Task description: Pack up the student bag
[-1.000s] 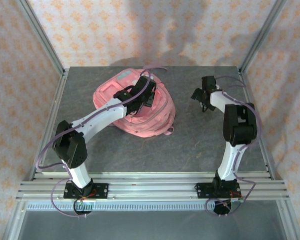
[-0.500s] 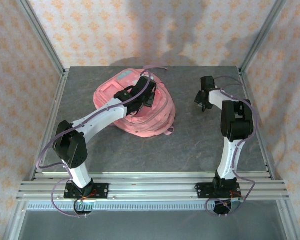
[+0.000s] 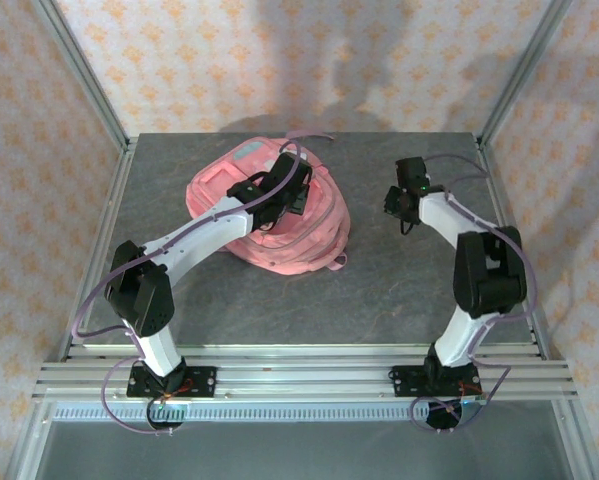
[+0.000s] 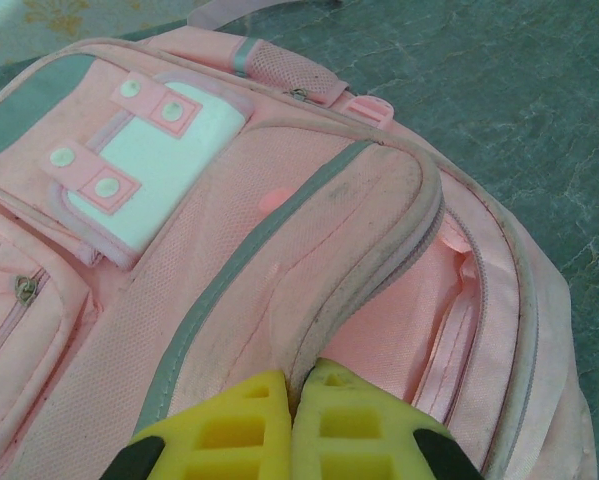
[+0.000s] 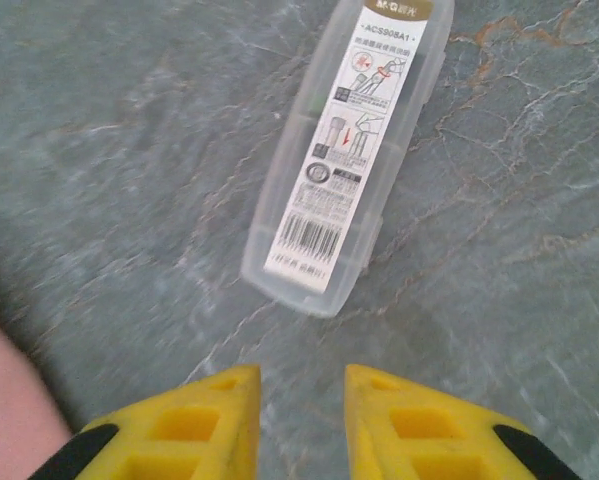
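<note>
Top external: student bag (image 3: 314,240) lies at 11 o'clock on table (image 3: 379,290), right gripper (image 3: 403,208) at 2 o'clock | Left wrist: left gripper (image 4: 294,385) pinched tight on student bag's open zip rim | Right wrist: jaws narrowly apart, empty; clear case (image 5: 344,150) at 12 o'clock, unpacked, so packing looks barely begun

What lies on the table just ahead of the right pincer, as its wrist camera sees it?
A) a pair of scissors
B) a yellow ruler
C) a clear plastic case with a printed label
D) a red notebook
C: a clear case with a white barcode label lies flat on the table, just ahead of the right pincer, whose fingers do not touch it.
</note>
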### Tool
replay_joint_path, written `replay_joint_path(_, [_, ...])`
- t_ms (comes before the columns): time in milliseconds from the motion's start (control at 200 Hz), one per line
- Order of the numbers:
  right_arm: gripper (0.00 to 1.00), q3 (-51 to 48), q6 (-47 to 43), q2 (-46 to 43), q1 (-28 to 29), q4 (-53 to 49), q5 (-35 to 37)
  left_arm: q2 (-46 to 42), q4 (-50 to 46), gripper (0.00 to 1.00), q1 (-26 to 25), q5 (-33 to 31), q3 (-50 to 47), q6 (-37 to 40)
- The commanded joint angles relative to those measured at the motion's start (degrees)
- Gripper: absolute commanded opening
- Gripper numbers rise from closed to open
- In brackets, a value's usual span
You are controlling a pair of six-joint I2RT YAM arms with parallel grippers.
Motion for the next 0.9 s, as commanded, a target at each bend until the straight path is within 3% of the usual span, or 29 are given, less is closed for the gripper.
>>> replay_joint_path(0, [0.33,-1.45,0.11,-4.36,0.40,-0.83,-0.75,-2.01,3.01,0.00,0.46,-0.32,0.23,-1.02])
replay_joint_path(160, [0.69,-0.18,2.62,-1.96,0.43,-1.90,3.55,-1.51,3.16,0.00,0.48,0.37,0.41,-1.35])
replay_joint_path(295, [0.89,4.47,4.10,3.90,0.36,-2.24,3.23,-1.43,3.44,0.00,0.48,0.88,0.49,-1.72])
replay_joint_path(335, [0.90,6.36,4.56,6.15,0.19,-2.71,3.53,-1.36,3.43,0.00,0.48,0.98,0.50,-1.81])
replay_joint_path(566, [0.88,18.30,7.70,19.69,-0.24,-8.01,6.84,-1.35,3.04,0.00,0.48,0.73,0.91,-1.75])
replay_joint_path(701, [0.82,22.38,9.01,24.75,-0.71,-10.16,8.50,-1.29,2.68,0.00,0.48,0.55,0.78,-1.62])
replay_joint_path(821, [0.62,22.99,9.54,26.44,-1.31,-11.28,7.47,-1.48,2.78,0.00,0.48,0.39,0.57,-1.64])
replay_joint_path(896, [0.43,19.23,9.15,23.75,-1.30,-8.43,6.42,-1.68,2.85,0.00,0.50,0.28,0.41,-1.73])
